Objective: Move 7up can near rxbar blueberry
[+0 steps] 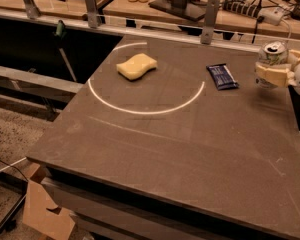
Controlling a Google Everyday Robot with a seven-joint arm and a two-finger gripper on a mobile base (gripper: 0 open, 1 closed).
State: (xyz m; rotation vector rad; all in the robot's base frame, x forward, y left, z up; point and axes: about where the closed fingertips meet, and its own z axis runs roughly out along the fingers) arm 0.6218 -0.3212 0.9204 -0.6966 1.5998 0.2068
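The 7up can is held upright just above the table's far right, its silver top and pull tab showing. My gripper comes in from the right edge and its cream fingers are shut on the can's body. The rxbar blueberry, a flat dark navy bar, lies on the table to the left of the can, about a can's width from it.
A yellow sponge lies at the far left inside a white circle line on the dark table. A rail with metal posts runs along the back edge. Cables and bottles sit on the bench behind. A cardboard box lies on the floor at lower left.
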